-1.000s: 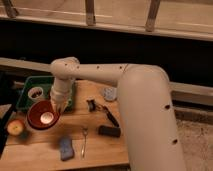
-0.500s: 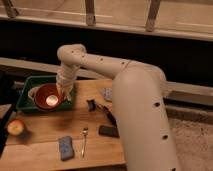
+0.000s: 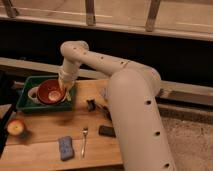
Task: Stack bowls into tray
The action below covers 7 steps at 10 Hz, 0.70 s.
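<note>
The orange-brown bowl (image 3: 49, 92) is held in the air over the dark green tray (image 3: 26, 104) at the left of the wooden table. My gripper (image 3: 65, 88) reaches down from the white arm and is shut on the bowl's right rim. A paler rounded rim (image 3: 33, 94) shows from under the bowl's left side. It is a white cup, not the purple bowl, which does not show.
On the wooden tabletop (image 3: 45, 131) lie an apple (image 3: 16, 127) at the left, a blue sponge (image 3: 65, 147), a fork (image 3: 84, 141), a dark flat object (image 3: 106, 131) and a small black item (image 3: 92, 105). The big white arm (image 3: 135, 110) covers the table's right side.
My gripper has carried the orange-brown bowl from above the table's left part back and up to over the green tray. Over the last half second it has shifted only slightly.
</note>
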Tool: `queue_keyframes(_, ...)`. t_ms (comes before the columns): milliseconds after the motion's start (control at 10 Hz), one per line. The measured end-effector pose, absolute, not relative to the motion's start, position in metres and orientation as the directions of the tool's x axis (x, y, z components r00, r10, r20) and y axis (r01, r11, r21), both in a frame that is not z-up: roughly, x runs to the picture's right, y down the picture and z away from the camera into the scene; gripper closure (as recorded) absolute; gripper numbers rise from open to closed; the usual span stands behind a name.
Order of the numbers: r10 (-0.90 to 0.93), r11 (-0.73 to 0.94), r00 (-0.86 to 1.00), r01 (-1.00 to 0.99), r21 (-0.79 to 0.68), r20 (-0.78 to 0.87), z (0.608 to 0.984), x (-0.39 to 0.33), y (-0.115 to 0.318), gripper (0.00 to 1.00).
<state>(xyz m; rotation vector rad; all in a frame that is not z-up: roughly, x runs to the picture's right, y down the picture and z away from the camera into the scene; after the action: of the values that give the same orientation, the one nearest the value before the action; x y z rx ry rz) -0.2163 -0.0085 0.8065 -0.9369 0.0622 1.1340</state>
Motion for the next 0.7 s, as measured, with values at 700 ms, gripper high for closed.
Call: queue_keyframes(700, 0.82, -0.008, 0.326, -0.815, -0.579, -0.47, 0.847, -0.208, -0.028, 1.0)
